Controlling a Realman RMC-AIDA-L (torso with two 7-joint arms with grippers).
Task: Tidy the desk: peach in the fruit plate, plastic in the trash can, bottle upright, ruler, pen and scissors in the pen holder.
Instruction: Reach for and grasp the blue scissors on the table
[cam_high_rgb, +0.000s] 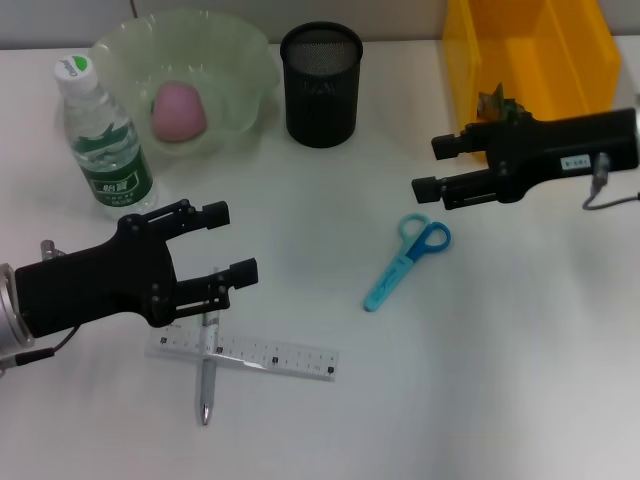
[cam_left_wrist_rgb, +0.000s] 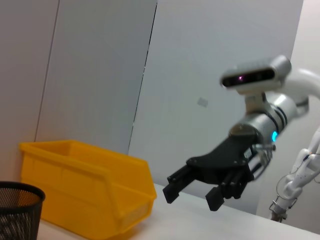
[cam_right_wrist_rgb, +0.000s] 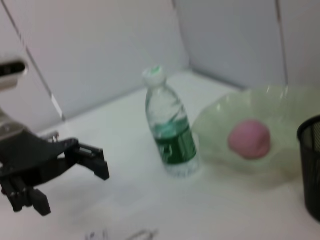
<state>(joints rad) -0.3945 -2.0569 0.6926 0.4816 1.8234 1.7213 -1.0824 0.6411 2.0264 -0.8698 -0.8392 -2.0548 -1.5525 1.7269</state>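
A plain white tabletop (cam_high_rgb: 500, 400) fills the head view from edge to edge, lit evenly with only soft, faint shadows. Behind it in the left wrist view stands a wall (cam_left_wrist_rgb: 100, 75) of pale grey panels, smooth and bare, split by thin dark vertical seams, with one small pale mark on the panel right of the second seam. The right wrist view shows more of the same light grey panels (cam_right_wrist_rgb: 100, 50) meeting at a corner (cam_right_wrist_rgb: 182, 35) behind the tabletop's far edge, again with narrow seams running up them.

Peach (cam_high_rgb: 178, 110) in fruit plate (cam_high_rgb: 240, 55); bottle (cam_high_rgb: 104, 140) upright beside it.
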